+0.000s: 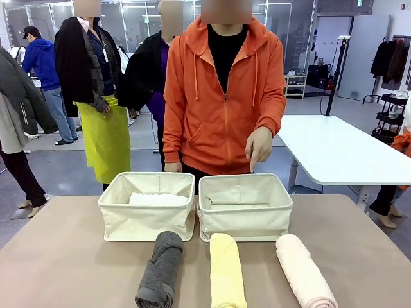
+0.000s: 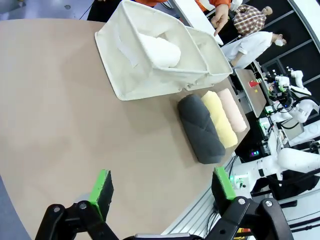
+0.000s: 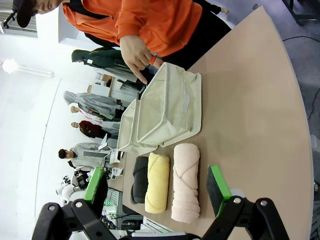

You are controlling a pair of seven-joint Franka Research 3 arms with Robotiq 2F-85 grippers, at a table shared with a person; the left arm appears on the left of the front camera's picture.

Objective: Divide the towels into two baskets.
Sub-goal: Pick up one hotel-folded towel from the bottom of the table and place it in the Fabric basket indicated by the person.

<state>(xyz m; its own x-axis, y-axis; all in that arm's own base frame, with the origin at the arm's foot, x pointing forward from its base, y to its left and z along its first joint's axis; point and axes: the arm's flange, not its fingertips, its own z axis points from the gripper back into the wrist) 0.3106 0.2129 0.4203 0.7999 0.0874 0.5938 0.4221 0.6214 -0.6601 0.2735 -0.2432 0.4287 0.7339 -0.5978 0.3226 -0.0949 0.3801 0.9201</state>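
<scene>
Running left-to-right: grey towel [image 1: 160, 269], yellow towel [image 1: 227, 273], pink towel [image 1: 303, 273].

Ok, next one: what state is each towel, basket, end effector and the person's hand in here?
white towel: rolled, inside left basket
dark grey towel: rolled, on table
pale yellow towel: rolled, on table
pale pink towel: rolled, on table
left basket: upright, holds white towel
right basket: upright, nothing visible inside
person's hand: pointing down at right basket
left end effector: open, empty
right end effector: open, empty
</scene>
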